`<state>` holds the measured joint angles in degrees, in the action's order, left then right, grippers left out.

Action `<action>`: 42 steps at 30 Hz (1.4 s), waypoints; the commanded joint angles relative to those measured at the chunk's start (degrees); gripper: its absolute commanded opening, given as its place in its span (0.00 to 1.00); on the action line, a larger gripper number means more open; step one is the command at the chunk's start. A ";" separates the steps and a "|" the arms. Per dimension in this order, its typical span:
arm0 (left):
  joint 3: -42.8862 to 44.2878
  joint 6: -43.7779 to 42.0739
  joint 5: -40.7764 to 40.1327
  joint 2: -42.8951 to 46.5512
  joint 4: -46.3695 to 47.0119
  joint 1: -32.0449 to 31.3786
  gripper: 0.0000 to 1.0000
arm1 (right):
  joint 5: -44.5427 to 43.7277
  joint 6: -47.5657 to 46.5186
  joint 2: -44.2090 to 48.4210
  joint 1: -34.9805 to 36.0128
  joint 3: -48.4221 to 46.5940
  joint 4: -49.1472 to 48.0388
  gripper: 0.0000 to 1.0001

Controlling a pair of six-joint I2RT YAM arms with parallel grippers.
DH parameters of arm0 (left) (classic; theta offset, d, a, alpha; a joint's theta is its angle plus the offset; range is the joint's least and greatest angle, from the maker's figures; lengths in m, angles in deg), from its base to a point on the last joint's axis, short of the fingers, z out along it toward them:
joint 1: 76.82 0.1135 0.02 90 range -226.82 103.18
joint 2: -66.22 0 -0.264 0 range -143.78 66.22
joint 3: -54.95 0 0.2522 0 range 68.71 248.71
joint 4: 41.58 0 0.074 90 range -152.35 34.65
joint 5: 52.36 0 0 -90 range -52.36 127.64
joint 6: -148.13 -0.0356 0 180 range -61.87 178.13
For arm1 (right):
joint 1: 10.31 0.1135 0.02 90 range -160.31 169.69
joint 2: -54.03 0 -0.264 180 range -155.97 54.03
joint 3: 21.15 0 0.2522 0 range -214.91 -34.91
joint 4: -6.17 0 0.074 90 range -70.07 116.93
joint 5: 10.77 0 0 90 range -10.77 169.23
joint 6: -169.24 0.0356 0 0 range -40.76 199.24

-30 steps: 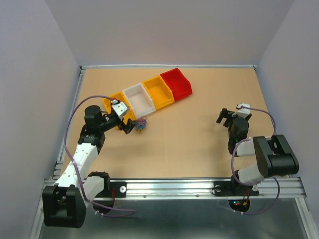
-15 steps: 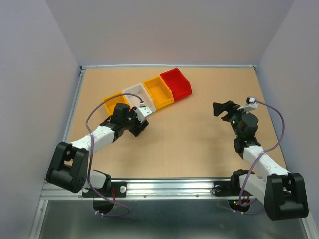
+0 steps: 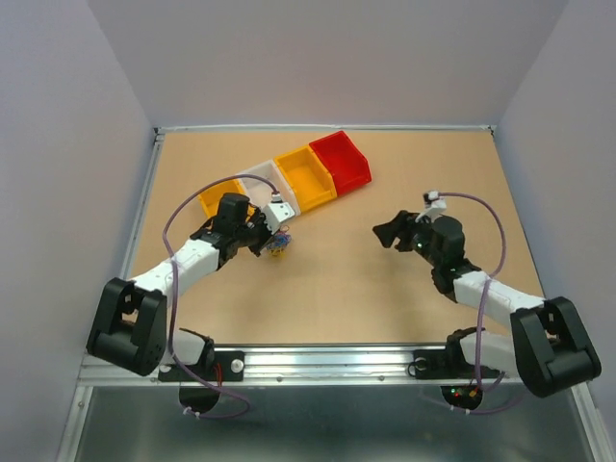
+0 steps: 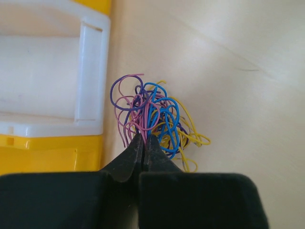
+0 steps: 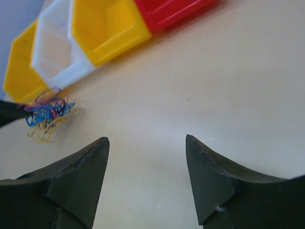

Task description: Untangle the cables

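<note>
Tan worktop (image 3: pixel 366 279), grey walls (image 3: pixel 318 58). 4 bins (image 3: pixel 306 178) by the far edge, 1 clump of cables (image 4: pixel 152 117). The left pincer (image 4: pixel 144 142) is closed on the cables; the right pincer (image 5: pixel 145 143) is open, empty.

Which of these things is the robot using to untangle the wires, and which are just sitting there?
For the job: the tangle of coloured wires; the left pincer, shut on it; the right pincer, open, away from it.
Just lying about: the red bin; the yellow bins; the white bin.
</note>
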<state>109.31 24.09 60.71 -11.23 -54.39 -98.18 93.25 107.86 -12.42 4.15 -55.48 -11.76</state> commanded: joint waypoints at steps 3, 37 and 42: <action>4.39 -0.33 19.27 8.28 -0.86 -2.45 0.00 | 7.77 -10.33 -8.94 11.11 -9.03 -2.94 0.71; 6.60 15.59 22.46 -0.78 18.74 -8.87 0.00 | 10.15 -11.04 -17.39 19.12 -7.20 -18.85 0.14; 4.85 16.46 16.50 3.00 20.05 -7.91 0.00 | 1.73 -8.59 -14.06 19.12 -4.74 -18.68 0.00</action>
<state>115.52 39.41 81.14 -13.17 -38.75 -106.75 102.10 97.41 -29.58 22.77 -62.13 -27.65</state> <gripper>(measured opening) 0.044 0.028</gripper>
